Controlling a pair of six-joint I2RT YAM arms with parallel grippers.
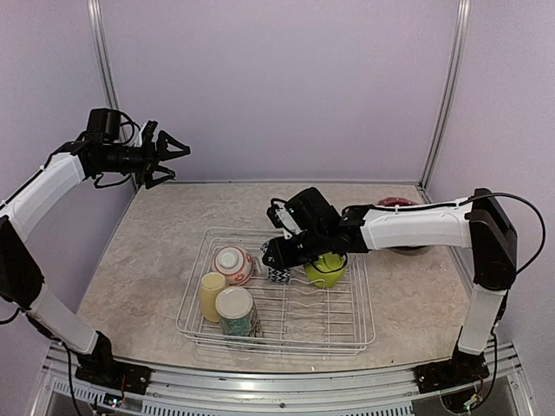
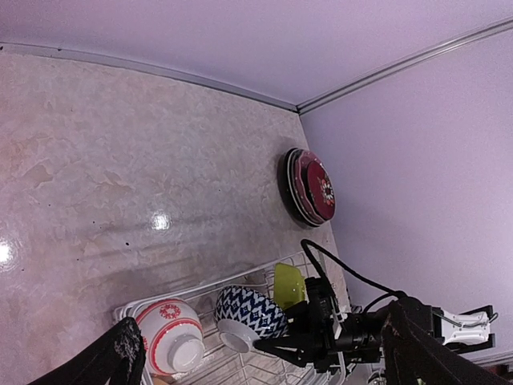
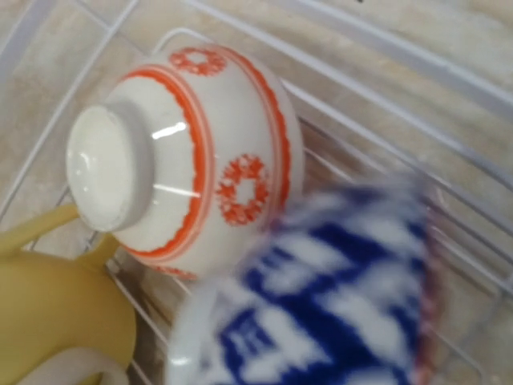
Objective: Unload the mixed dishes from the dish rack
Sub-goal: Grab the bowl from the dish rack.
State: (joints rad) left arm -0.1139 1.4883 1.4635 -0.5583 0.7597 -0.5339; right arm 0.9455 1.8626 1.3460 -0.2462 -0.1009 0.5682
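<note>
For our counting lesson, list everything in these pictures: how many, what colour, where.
dish rack: one, silver-white wire, mid-table
red-patterned bowl: one, white and red, rack's far left, foot up
blue-and-white bowl: one, in the rack beside the red-patterned one
lime-green bowl: one, rack's far right, partly under the right arm
yellow mug: one, pale yellow, rack's near left
floral cup: one, beside the mug
plates: stack, count unclear, red on top, table's far right corner, outside the rack
table: one, beige marbled
left arm: white and black, raised at left, jaws open, empty
right arm: over the rack, jaws at the blue-and-white bowl, grip unclear
</note>
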